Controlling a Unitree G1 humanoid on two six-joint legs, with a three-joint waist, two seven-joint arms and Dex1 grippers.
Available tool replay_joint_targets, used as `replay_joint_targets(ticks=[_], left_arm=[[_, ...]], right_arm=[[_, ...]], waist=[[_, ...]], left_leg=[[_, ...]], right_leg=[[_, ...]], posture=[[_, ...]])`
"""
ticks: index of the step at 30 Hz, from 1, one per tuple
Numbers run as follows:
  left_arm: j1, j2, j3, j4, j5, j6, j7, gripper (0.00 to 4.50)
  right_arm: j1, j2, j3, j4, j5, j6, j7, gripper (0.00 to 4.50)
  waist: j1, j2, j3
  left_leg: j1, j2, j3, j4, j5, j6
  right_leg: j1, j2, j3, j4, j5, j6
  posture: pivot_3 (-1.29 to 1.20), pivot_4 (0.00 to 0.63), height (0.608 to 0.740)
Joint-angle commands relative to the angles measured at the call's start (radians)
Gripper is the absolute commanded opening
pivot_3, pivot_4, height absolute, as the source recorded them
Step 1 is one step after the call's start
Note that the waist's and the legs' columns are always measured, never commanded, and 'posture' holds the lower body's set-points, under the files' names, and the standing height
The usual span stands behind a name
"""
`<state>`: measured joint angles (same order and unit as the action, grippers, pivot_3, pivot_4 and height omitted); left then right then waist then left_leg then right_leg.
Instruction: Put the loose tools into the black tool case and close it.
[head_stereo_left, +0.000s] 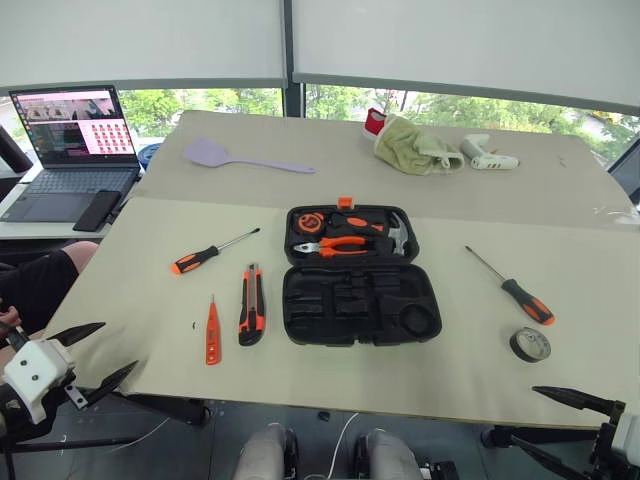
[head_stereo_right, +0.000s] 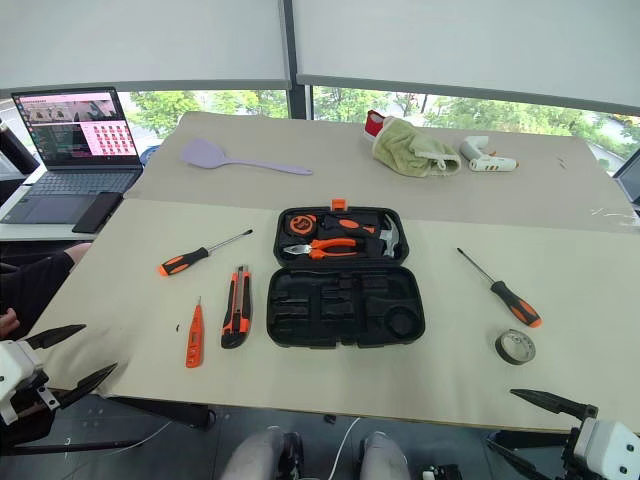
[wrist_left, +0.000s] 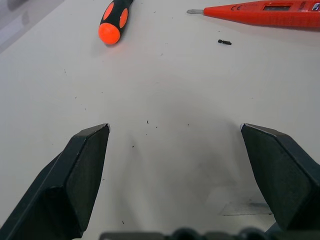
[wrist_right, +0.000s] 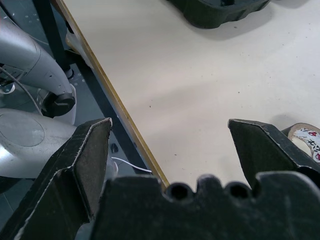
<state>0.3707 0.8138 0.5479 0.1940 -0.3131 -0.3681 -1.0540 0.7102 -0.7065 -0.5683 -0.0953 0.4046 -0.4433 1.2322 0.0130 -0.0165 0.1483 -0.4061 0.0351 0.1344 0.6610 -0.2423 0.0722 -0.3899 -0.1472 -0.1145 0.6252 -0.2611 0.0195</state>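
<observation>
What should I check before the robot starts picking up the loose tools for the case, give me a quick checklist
1. Black tool case lying open, lower recesses free: ok.
2. Left gripper jaws open, holding nothing: ok.
3. Right gripper jaws open, holding nothing: ok.
4. Five loose tools on the table: left screwdriver, tester pen, utility knife, right screwdriver, tape roll: ok.
5. Tools lying apart from each other: ok.
6. Which recess fits which tool: cannot tell.
</observation>
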Motion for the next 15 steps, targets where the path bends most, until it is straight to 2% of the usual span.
replay_joint_targets(ticks=[1,2,4,9,10,12,15], left_arm=[[-0.018,0.018,0.017,-0.009,-0.062,0.08,-0.009,4.5],[-0.025,0.04,0.027,-0.001,-0.107,0.134,-0.049,4.5],[-0.051,0.045,0.08,0.046,-0.097,0.177,0.033,4.5],[0.004,-0.028,0.162,0.049,-0.147,0.267,0.108,4.5],[0.02,-0.04,0.172,0.034,-0.17,0.315,0.114,4.5],[0.042,-0.054,0.182,0.01,-0.197,0.382,0.123,4.5],[0.058,-0.038,0.149,-0.059,-0.241,0.53,0.114,4.5]], right_arm=[[-0.029,0.008,0.016,-0.042,0.009,0.0,-0.031,4.36],[-0.064,0.012,0.046,-0.086,0.014,0.027,-0.059,4.36],[-0.139,0.021,0.103,-0.173,0.032,0.093,-0.122,4.36],[-0.282,0.077,0.176,-0.297,0.158,0.241,-0.252,4.36],[-0.292,0.073,0.185,-0.32,0.203,0.299,-0.264,4.36],[-0.319,0.078,0.2,-0.343,0.245,0.344,-0.275,4.36],[-0.364,0.115,0.235,-0.347,0.212,0.318,-0.294,4.36]], waist=[[0.0,0.0,0.0],[-0.001,0.0,0.0],[-0.004,0.0,0.0],[-0.011,0.001,0.001],[-0.01,0.001,0.001],[-0.006,-0.001,0.001],[0.003,-0.006,0.001]], left_leg=[[0.0,0.0,0.0,0.0,0.0,0.0],[0.0,0.0,0.0,0.0,0.0,0.0],[0.0,0.001,0.0,0.0,0.0,0.0],[0.0,0.001,0.0,0.0,0.0,0.0],[0.0,0.001,0.001,0.0,0.0,0.0],[0.0,0.0,0.002,0.0,-0.002,0.0],[0.0,0.0,0.001,0.0,-0.003,-0.001]], right_leg=[[0.0,0.0,0.0,0.0,0.0,0.0],[0.0,0.0,0.0,0.0,0.0,0.0],[0.0,0.001,0.0,0.001,0.0,0.0],[-0.002,0.0,-0.001,0.001,0.001,0.0],[-0.002,0.0,-0.001,0.001,0.004,-0.004],[-0.002,-0.001,-0.001,0.001,0.005,-0.006],[-0.001,0.0,-0.004,0.001,0.005,-0.006]], posture=[[0.0,0.15,0.74],[0.0,0.15,0.74],[0.0,0.15,0.74],[0.0,0.15,0.74],[0.0,0.15,0.74],[0.0,0.15,0.74],[0.0,0.15,0.74]])
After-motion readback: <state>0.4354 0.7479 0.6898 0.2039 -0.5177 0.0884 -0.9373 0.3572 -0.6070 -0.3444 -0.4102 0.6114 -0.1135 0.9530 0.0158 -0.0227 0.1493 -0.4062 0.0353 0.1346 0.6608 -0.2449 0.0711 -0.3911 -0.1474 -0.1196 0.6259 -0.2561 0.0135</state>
